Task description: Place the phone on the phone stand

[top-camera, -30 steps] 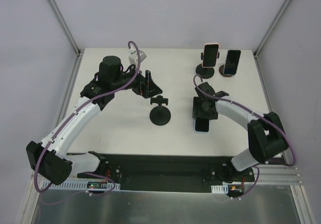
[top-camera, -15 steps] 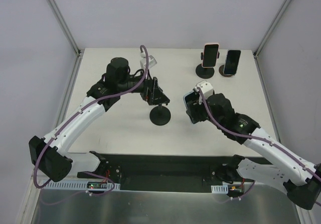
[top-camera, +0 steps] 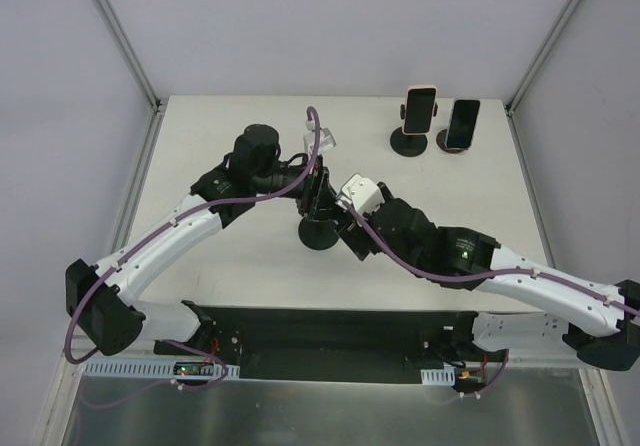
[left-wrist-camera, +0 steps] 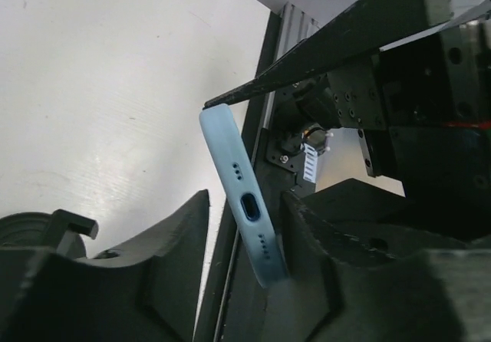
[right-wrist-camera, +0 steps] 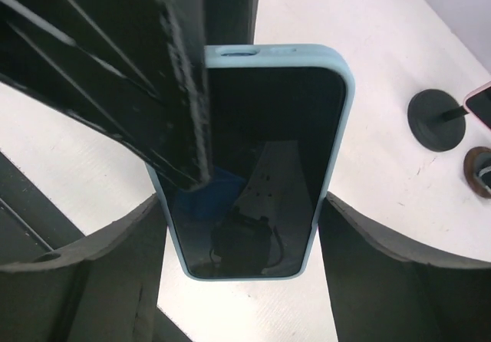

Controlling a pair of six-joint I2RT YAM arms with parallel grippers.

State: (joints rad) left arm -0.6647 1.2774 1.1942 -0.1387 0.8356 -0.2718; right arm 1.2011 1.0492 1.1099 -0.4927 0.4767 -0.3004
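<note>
Am holding phone (right-wrist-camera: 268, 127) in right gripper (right-wrist-camera: 239, 204), fingers pinching its 2 long sides, screen facing wrist camera. Phone is hanging in air close by phone stand (top-camera: 320, 232), not seated.

Left gripper (left-wrist-camera: 245, 196) fingers are spread, straddling phone's port end.

Am watching for 2 risks:
- left finger knocking phone askew in right pinch
- crowded grippers bumping stand and tipping it before phone is reaching cradle
</note>
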